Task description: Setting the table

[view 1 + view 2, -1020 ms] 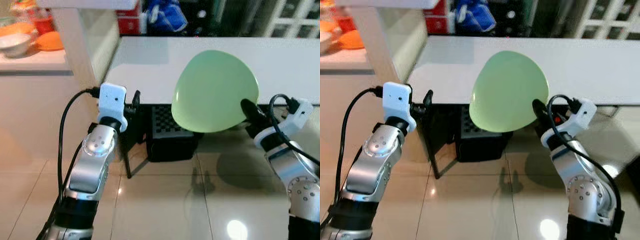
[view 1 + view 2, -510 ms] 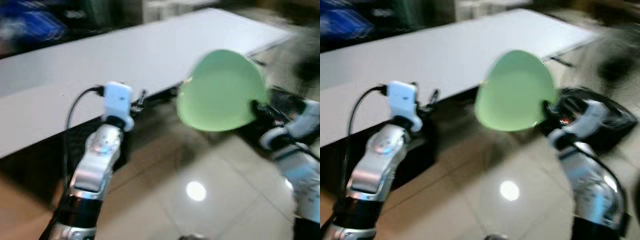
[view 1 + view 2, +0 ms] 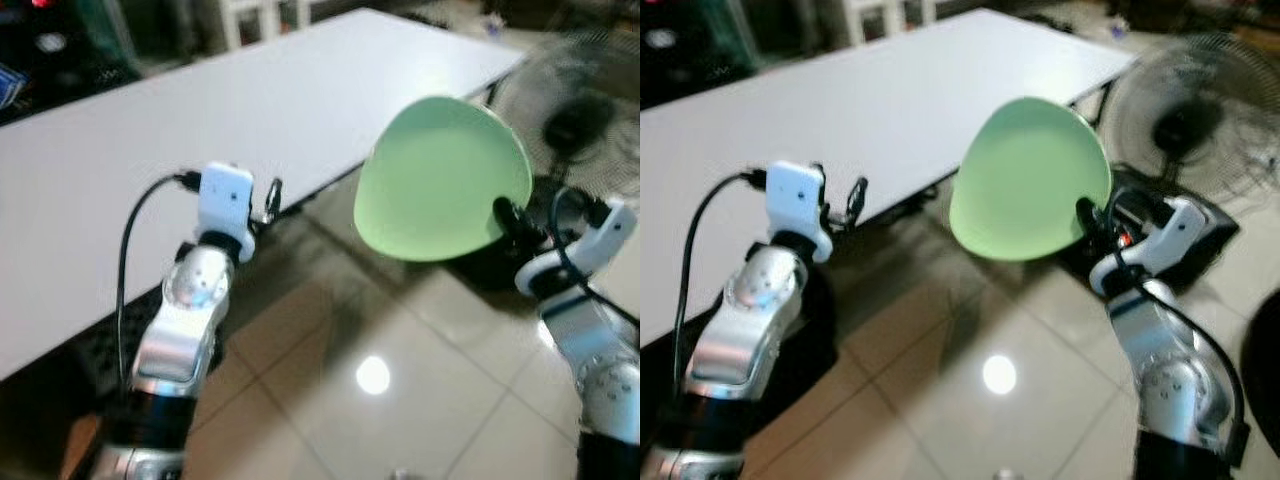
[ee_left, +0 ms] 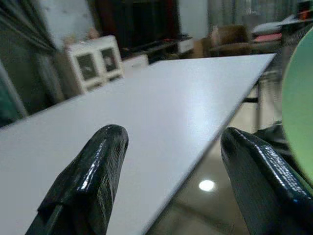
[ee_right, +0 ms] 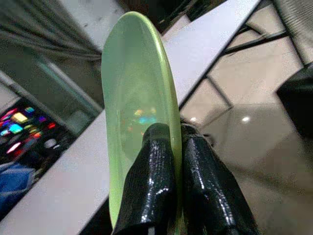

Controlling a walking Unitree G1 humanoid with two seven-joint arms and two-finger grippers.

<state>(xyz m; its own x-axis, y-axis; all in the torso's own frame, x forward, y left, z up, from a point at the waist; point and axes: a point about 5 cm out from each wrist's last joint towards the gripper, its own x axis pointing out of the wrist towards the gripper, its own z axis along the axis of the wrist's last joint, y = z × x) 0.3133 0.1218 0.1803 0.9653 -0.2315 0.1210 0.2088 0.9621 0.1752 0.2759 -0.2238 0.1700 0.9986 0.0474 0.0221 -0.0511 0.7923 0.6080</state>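
A pale green plate (image 3: pixel 442 180) stands on edge in the air, over the tiled floor just off the long white table (image 3: pixel 200 130). My right gripper (image 3: pixel 504 215) is shut on the plate's lower right rim; in the right wrist view the two black fingers (image 5: pixel 156 191) pinch the rim of the plate (image 5: pixel 132 117). My left gripper (image 4: pixel 171 171) is open and holds nothing, raised at the table's near edge, with the table top (image 4: pixel 146 103) stretching out beyond its fingers.
A black floor fan (image 3: pixel 1190 130) stands on the floor at the right, past the table's end. Dark furniture and a white cabinet (image 4: pixel 95 63) line the far wall. Glossy beige tiles (image 3: pixel 400 380) lie between me and the table.
The whole view has swung to the right along the table, bringing the fan into sight. Both arms keep the same pose, and the plate stays in the right gripper.
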